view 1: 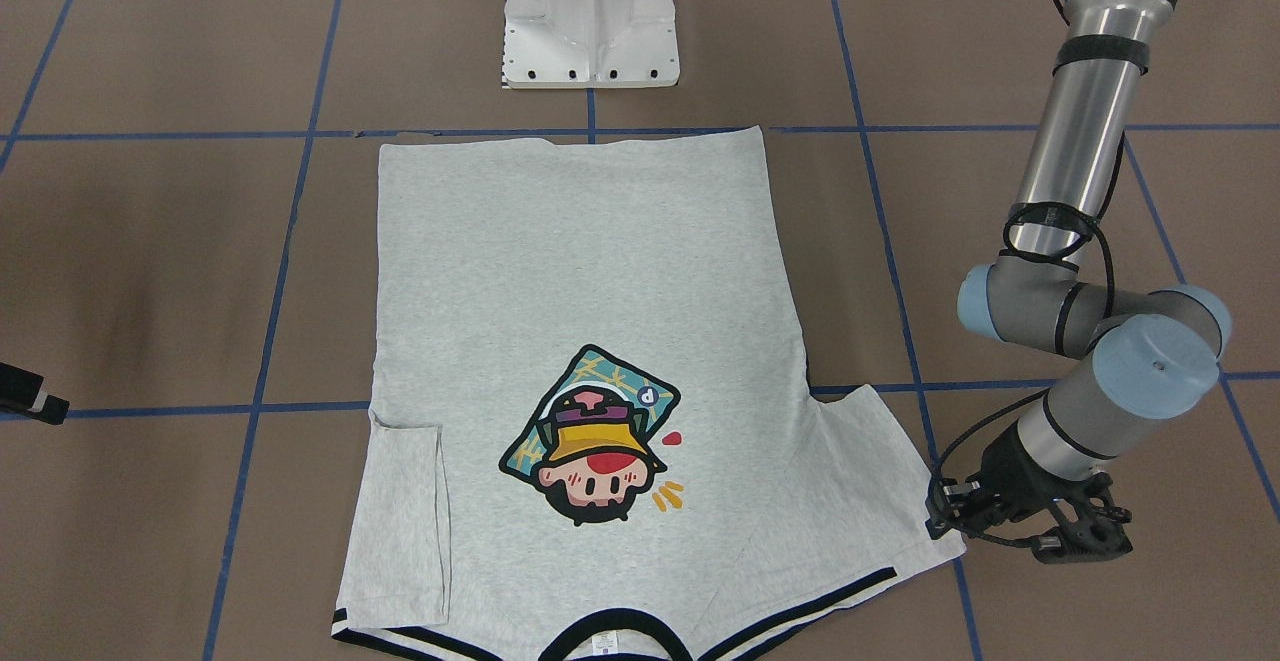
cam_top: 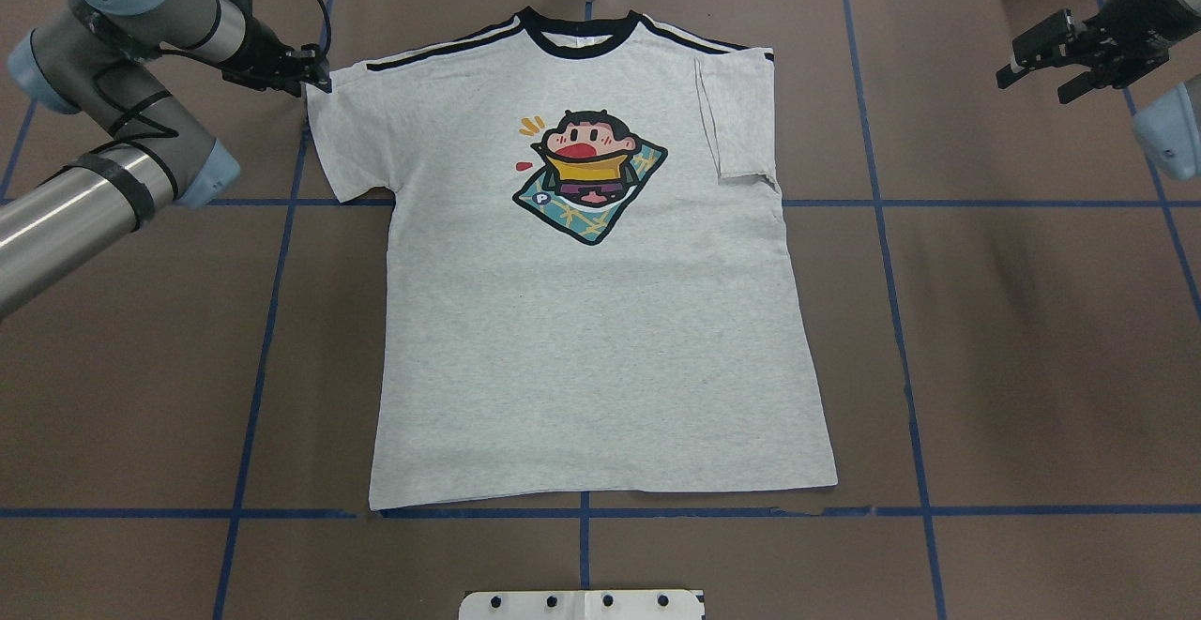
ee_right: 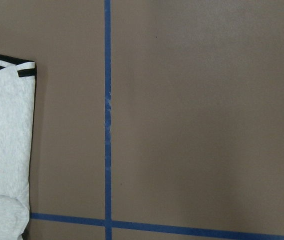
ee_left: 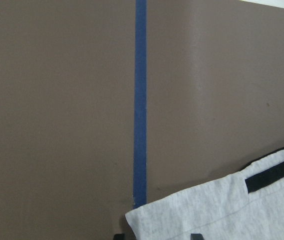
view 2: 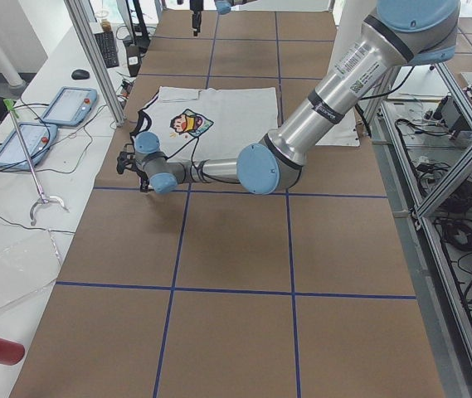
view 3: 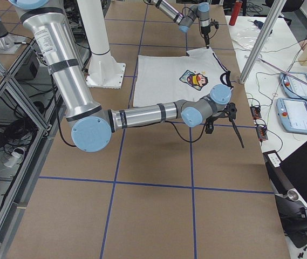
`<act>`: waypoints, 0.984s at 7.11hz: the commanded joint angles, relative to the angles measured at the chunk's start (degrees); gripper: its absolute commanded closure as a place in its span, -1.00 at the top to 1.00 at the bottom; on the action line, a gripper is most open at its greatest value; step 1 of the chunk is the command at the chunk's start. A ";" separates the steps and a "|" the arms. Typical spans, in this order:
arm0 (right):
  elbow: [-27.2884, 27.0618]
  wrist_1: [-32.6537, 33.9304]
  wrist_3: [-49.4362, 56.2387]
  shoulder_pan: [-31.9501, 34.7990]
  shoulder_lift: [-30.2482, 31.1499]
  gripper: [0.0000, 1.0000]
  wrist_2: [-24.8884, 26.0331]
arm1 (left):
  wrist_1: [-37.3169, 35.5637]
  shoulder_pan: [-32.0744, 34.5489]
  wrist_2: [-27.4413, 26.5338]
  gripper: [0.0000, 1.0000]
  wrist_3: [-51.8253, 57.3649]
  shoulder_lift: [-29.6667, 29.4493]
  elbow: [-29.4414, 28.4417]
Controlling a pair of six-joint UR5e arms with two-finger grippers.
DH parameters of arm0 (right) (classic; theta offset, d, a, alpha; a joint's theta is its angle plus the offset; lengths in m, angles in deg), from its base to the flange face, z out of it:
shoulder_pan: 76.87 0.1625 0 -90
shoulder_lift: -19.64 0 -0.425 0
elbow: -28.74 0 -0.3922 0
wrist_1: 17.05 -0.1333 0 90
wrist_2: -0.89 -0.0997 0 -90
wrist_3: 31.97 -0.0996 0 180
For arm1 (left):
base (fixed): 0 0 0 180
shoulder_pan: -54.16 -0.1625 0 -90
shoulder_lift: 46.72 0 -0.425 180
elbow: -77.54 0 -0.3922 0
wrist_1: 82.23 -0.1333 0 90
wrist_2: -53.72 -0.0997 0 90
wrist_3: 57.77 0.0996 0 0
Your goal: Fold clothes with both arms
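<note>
The light grey T-shirt (cam_top: 591, 320) lies flat and print-up on the brown table, collar (cam_top: 582, 38) at the far edge. One sleeve (cam_top: 741, 113) is folded in over the body; the other sleeve (cam_top: 338, 137) lies spread out. My left gripper (cam_top: 314, 76) sits low at the spread sleeve's outer corner. In the left wrist view its fingertips (ee_left: 119, 236) stand apart, with the sleeve's edge (ee_left: 221, 210) between them. My right gripper (cam_top: 1037, 85) hovers open and holding nothing, well off the shirt past the folded sleeve (ee_right: 4, 140).
The white pedestal (view 1: 590, 21) stands on the robot's side, just beyond the shirt's hem (view 1: 570, 141). Blue tape lines (cam_top: 882, 203) cross the brown table. A side bench with teach pendants (view 2: 70, 106) runs along the collar end.
</note>
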 commanded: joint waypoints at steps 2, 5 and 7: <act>0.00 0.00 0.07 0.00 0.47 1.00 -0.02 | 0.46 -0.05 0.35 -1.00 -0.09 -0.18 -0.10; 0.00 0.00 0.16 0.09 0.65 1.00 -0.02 | 0.37 0.56 1.92 -1.00 -1.57 -1.66 2.16; 0.00 0.00 0.16 0.35 0.91 1.00 -0.02 | -1.64 -1.09 1.41 -1.00 -8.50 -2.89 7.61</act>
